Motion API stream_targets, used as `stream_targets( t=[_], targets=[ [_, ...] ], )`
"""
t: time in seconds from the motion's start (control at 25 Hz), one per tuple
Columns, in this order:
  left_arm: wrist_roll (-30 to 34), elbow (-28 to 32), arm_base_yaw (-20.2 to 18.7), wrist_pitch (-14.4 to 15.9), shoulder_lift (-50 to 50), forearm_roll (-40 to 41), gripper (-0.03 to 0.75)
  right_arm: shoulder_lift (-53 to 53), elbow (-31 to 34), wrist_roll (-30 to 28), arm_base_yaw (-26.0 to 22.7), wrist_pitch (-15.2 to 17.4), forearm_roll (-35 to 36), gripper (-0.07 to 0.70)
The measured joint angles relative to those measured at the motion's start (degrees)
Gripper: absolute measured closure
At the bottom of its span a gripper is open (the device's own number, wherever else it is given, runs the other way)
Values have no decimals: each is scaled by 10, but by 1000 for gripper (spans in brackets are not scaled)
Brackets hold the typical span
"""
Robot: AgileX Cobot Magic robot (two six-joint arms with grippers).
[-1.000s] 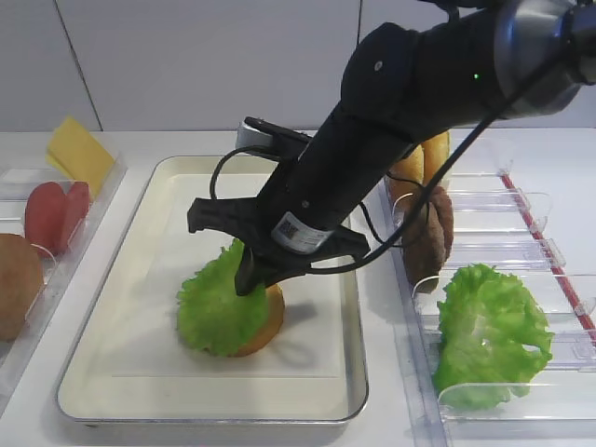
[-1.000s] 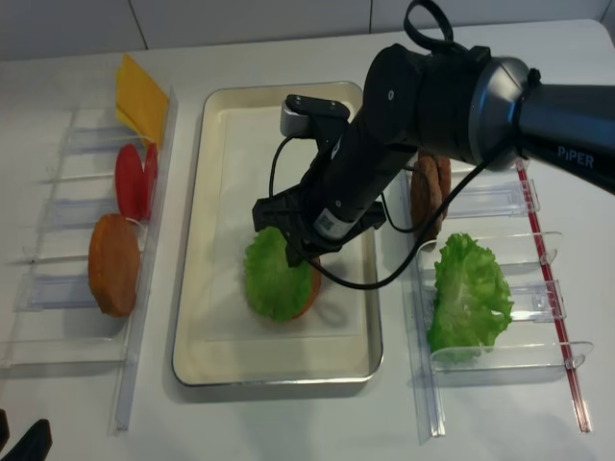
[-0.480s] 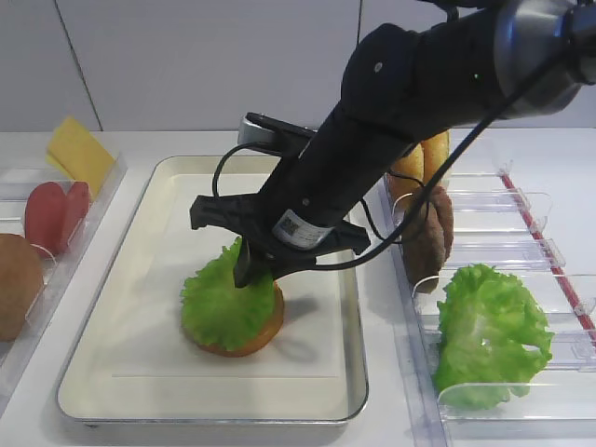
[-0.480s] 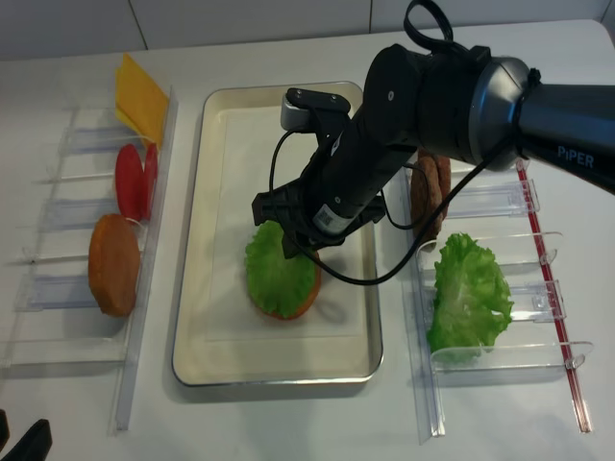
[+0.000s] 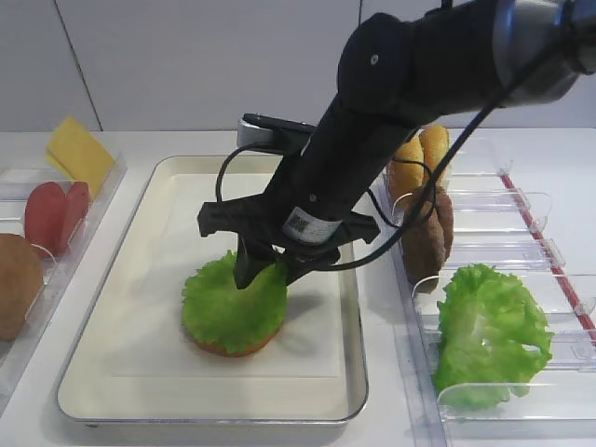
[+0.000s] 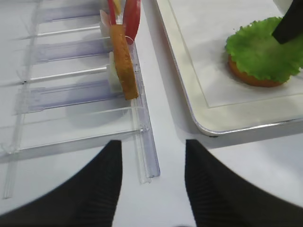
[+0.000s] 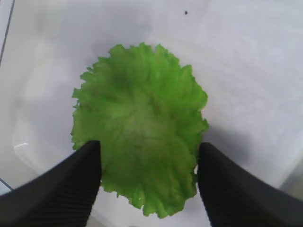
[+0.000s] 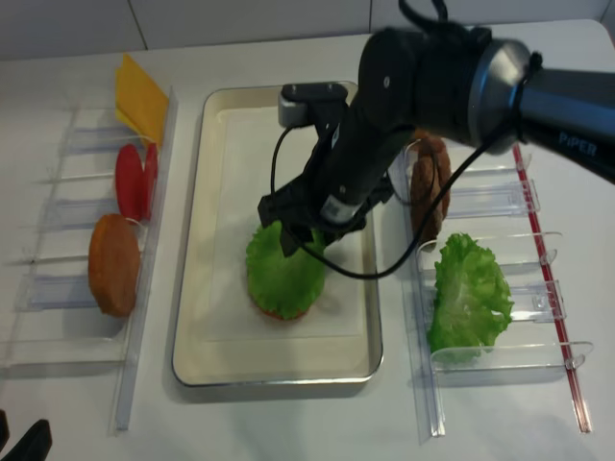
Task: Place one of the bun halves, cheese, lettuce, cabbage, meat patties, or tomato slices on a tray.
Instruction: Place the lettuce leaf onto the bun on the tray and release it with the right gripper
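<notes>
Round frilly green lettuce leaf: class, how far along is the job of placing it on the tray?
Done: the round frilly green lettuce leaf lies on a golden-brown bun half in the cream metal tray. In hand: nothing; the right pincer is open above it. Left: only pulling the arm away.

Robot test bench, not a kitchen — bare white table (image 8: 288, 423), clear plastic bins (image 8: 500, 365) of fake food
</notes>
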Motion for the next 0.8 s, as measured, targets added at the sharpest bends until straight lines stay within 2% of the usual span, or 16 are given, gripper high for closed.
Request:
stream_targets(
  t=[0.16,0.28,0.36,0.52,0.8],
  targets=[
    [0,0,0,0,0,0,398,0,-64,52,0,81,-71,128],
    [0,0,0,0,0,0,398,0,-116,101,0,169,-139,135],
    [0,0,0,0,0,0,398,0,-146,113,0,202,-165,155],
    [0,0,0,0,0,0,398,-3,-183,117,0,212,-180,192],
    [0,0,0,0,0,0,398,-44,-184,118,0,219,-229,203]
  ],
)
